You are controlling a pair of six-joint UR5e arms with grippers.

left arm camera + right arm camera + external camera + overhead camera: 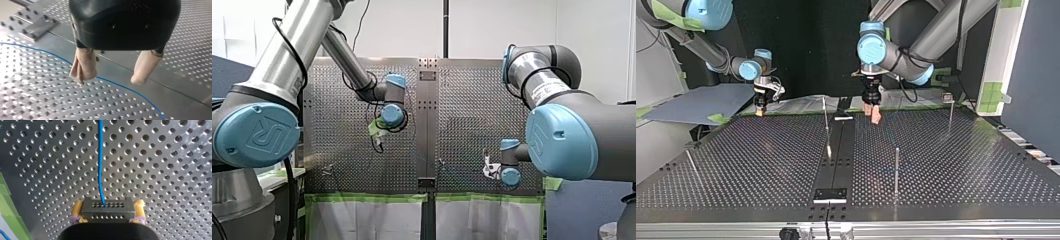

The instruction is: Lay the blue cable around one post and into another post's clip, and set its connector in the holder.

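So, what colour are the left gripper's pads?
Beige: the pads show best in the left wrist view.

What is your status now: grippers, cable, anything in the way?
Right gripper shut on connector, blue cable leading ahead. Left gripper open over the cable on the table. No obstruction seen by either.

Thin blue cable [100,165] entering dark connector [107,211]
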